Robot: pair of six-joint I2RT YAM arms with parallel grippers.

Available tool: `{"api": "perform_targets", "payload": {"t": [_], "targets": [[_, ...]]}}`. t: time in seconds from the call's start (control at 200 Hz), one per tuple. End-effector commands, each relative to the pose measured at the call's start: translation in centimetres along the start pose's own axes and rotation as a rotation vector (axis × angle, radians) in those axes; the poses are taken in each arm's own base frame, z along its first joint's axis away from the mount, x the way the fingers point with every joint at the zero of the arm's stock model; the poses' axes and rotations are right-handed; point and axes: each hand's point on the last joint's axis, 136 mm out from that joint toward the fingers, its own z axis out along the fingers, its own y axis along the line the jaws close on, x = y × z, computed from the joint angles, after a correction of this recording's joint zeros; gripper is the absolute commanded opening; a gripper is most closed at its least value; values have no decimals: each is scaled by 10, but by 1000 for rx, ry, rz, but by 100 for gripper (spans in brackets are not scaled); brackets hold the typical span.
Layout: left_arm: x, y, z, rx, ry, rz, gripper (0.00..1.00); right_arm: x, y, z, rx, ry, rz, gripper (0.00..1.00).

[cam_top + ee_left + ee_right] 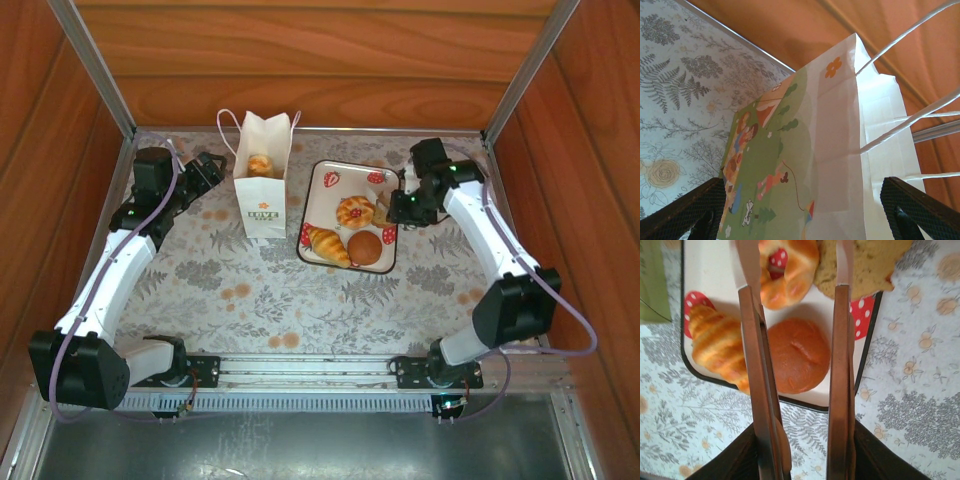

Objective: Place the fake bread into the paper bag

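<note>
White paper makes the bag (264,190), which stands upright near the far edge of the counter (250,290), left of centre, with its mouth open and its loop handles (910,32) raised. A golden bun (260,165) lies inside it.

Just beside the bag, on its right, we see a strawberry-print tray (322,208) carrying the rest of the bread. A ring (355,212) sits in the middle, a croissant (330,245) at the near-left corner and a brown bun (367,250) at the near-right corner. A flat piece (867,265) lies against the right edge.

The left arm (110,270) reaches to the bag's left side. The left jaws stand wide apart. In the wrist view their dark fingers (690,212) sit at the bottom corners, with the bag's green printed side between and beyond them. We cannot tell whether they touch the paper.

The right arm (480,240) bends in over the tray's right edge. The right jaws are apart too, holding nothing. In the wrist view their long brown fingers (756,390) run parallel, the brown bun showing in the gap between them, the croissant to one side and the ring and flat piece near their tips. We cannot tell whether the tips touch any bread.
</note>
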Motion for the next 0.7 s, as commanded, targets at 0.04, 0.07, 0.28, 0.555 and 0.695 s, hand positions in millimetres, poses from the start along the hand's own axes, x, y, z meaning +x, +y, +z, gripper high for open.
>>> {"api": "perform_targets", "payload": {"t": [0.04,0.07,0.28,0.555,0.695], "targets": [[-5,-1,-3,6,-18,-3,86,1,9,-1,-17,63,-37,41],[-5,-1,-3,9,-16,-3,86,0,10,1,-9,67,-44,41],[-3,1,-5,5,-15,-8,86,0,8,16,53,147,-88,40],[-5,2,-7,-2,-24,-7,86,4,8,24,88,206,-113,40],[-5,1,-9,0,-27,-4,86,8,8,29,99,232,-128,40]]}}
